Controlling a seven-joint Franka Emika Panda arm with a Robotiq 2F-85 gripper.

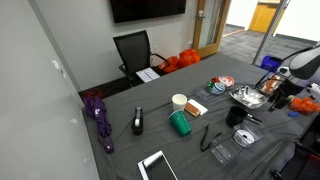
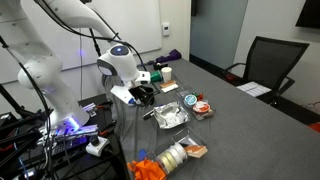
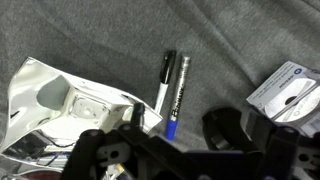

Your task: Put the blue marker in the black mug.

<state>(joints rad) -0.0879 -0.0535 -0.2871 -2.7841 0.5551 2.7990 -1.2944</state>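
In the wrist view the blue marker [image 3: 177,98] lies on the grey tablecloth with its blue cap towards me. A second marker with a black cap [image 3: 165,78] lies beside it. My gripper [image 3: 170,150] is open, its dark fingers wide apart on either side of the blue cap and well above it. It holds nothing. The black mug [image 1: 236,115] stands on the table, apart from the gripper [image 1: 273,90], near the crumpled foil tray [image 1: 246,97]. The gripper also shows in an exterior view [image 2: 141,96], well above the table.
The foil tray [image 3: 60,100] lies close beside the markers. A white disc package [image 3: 290,85] lies on the other side. A green cup [image 1: 180,123], a white paper cup [image 1: 179,101] and a purple umbrella [image 1: 99,118] stand farther along the table.
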